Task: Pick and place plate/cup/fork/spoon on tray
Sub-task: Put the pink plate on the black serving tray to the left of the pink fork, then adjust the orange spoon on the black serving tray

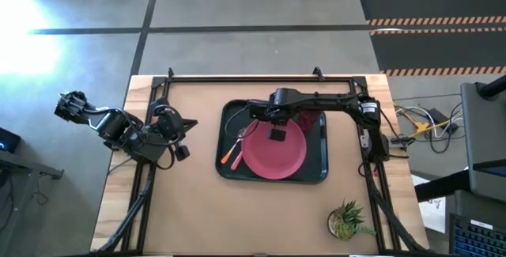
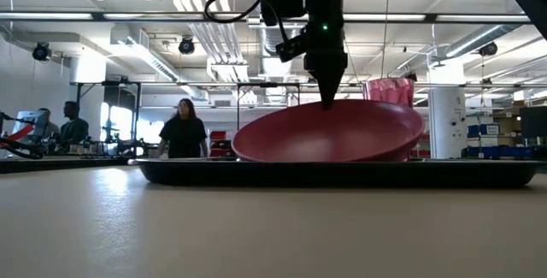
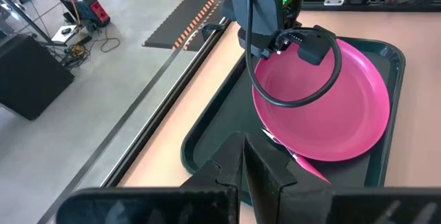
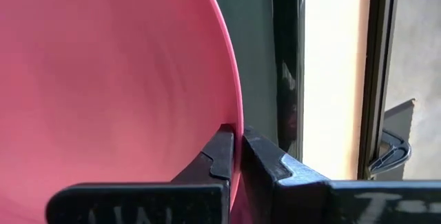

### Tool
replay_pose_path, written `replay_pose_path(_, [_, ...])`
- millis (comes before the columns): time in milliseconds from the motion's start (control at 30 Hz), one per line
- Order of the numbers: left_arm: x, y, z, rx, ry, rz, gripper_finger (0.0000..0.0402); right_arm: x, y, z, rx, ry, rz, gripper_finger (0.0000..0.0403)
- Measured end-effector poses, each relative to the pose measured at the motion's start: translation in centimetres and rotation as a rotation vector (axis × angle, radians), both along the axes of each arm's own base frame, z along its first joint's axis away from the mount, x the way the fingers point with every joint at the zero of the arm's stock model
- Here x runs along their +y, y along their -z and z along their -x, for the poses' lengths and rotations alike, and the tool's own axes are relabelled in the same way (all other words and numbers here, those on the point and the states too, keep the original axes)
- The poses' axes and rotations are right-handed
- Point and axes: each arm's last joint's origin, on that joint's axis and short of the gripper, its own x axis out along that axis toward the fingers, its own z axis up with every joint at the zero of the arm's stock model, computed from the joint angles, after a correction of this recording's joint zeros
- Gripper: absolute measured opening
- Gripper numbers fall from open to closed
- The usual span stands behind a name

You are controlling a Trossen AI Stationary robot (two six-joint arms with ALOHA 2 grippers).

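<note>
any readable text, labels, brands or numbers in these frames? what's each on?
None can be read with confidence.
Right gripper, shut on the rim of the plate: pale scratched marks along its body, cut off by the picture's edge, not legible.
Left gripper, shut, parked off the tray: similar faint marks, unreadable.
Room behind the table in the low view: any signs are too small to read.

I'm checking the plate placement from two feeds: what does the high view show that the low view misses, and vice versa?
Only the high view: the orange-handled spoon and pink-handled fork on the dark rectangular tray, the potted green plant, and the left gripper parked off the tray.

Only the low view: the translucent pink cup behind the plate, and people in the room beyond.

Both: the right gripper clamped on the large round pink-red plate, which sits tilted over the tray.
</note>
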Motion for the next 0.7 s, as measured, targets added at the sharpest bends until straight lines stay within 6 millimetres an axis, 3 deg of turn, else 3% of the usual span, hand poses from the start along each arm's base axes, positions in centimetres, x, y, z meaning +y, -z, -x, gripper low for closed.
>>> replay_pose_path(467, [-0.02, 0.01, 0.0, 0.004, 0.007, 0.004, 0.0, 0.05, 0.08, 0.18, 0.021, -0.005, 0.001, 0.0091])
replay_pose_path(700, [-0.01, 0.01, 0.0, 0.004, 0.007, 0.004, 0.0, 0.0, -0.8, -0.03, 0.007, -0.003, 0.085, 0.01])
